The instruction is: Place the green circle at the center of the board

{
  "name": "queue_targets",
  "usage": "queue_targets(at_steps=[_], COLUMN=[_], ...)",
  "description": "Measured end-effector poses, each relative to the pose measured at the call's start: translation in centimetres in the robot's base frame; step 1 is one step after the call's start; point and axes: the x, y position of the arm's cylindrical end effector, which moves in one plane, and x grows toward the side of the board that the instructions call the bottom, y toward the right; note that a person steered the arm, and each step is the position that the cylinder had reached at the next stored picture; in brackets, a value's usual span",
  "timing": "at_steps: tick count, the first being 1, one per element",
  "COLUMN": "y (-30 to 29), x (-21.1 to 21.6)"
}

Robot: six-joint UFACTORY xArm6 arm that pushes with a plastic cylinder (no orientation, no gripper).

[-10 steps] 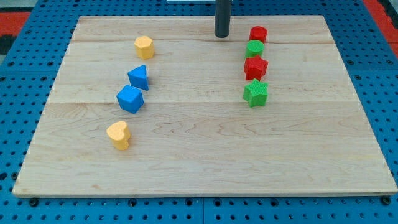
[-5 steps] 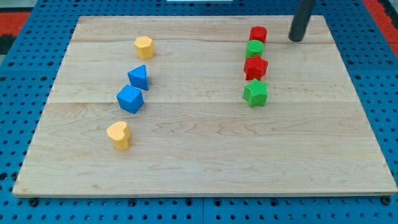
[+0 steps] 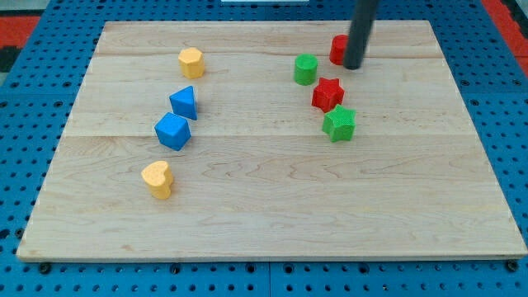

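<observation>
The green circle [image 3: 306, 68] is seen near the board's [image 3: 247, 223] top, left of my tip [image 3: 353, 65], which is pressed beside a red block [image 3: 338, 49]; no gripper is fitted.

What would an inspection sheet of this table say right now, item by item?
Surface: wooden board on a blue pegboard.
Job's things: green circle, towards the view's top, right of the middle, apart from its neighbours.
Clutter: red block partly hidden by the rod; red star; green star; yellow block; two blue blocks; yellow heart.
Grippers: none; my tip is just right of the green circle, beside the red block.
Cables: nothing seen.
Surroundings: red mat at the top corners.
</observation>
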Motion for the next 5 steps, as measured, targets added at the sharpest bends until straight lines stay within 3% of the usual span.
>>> queue_targets(at_steps=[1,2,3,5], y=[-9.1,-8.3,-12.6,-13.1], x=[2.8,0.2,-1.2,-0.9])
